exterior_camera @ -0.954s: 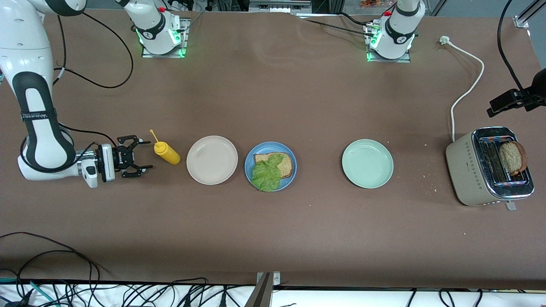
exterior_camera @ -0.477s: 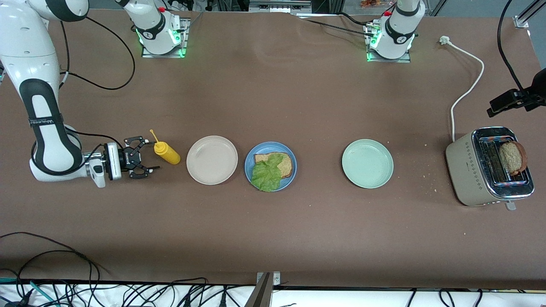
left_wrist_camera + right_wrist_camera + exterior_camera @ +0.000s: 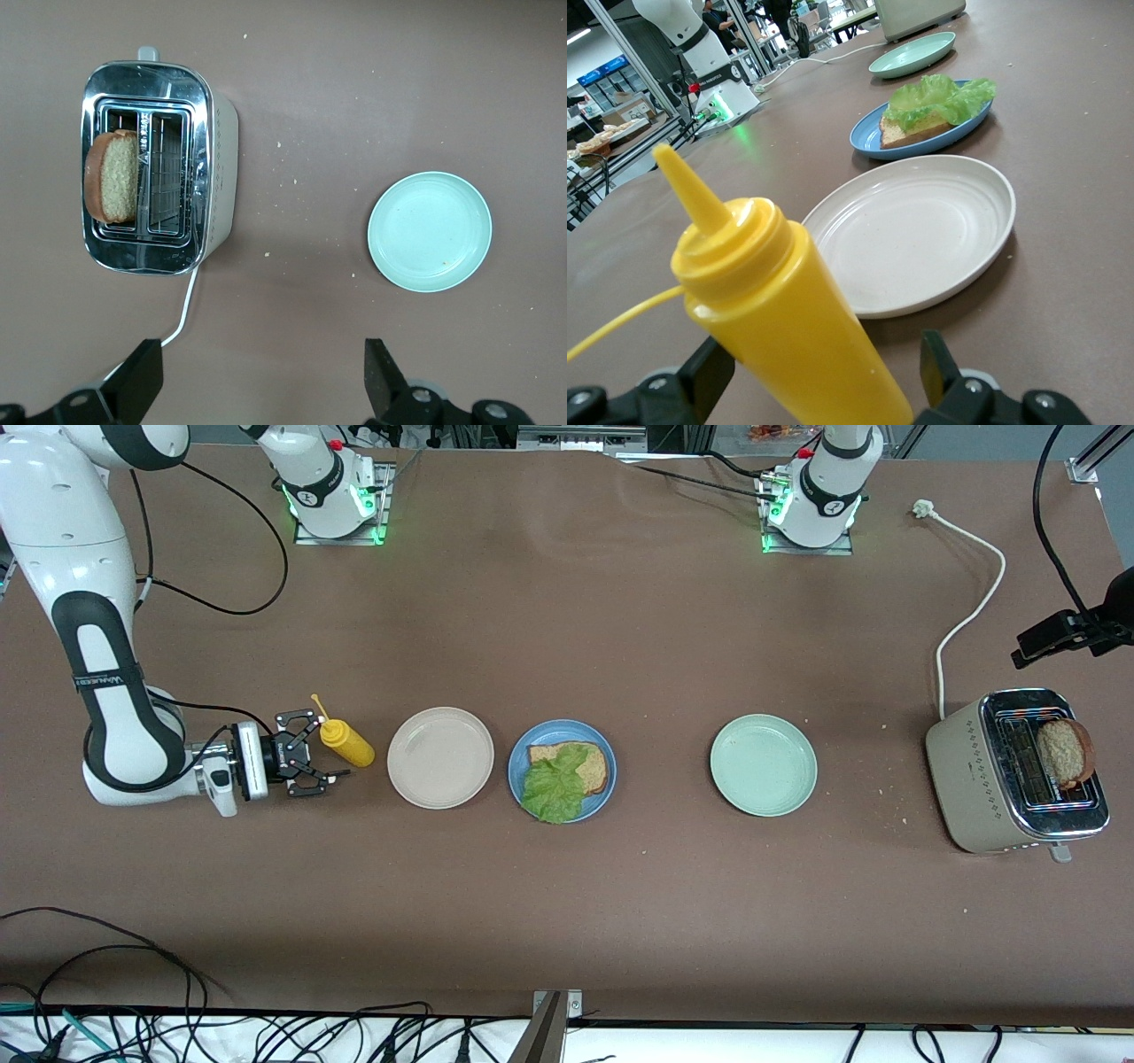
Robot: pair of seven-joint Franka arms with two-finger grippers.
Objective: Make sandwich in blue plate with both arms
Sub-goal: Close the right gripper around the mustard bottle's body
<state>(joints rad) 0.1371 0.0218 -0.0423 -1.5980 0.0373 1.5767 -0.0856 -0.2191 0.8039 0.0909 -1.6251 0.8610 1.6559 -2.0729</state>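
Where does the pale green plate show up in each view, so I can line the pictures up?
Front view: the pale green plate lies between the blue plate and the toaster.
Left wrist view: it lies beside the toaster, apart from it.
Right wrist view: it sits past the blue plate.
Shared landmark: the toaster, in the front and left wrist views.

A robotics lab — bolted-down arm bases [image 3: 335, 487] on a brown-covered table [image 3: 567, 903], loose cables [image 3: 106, 992] along its edge
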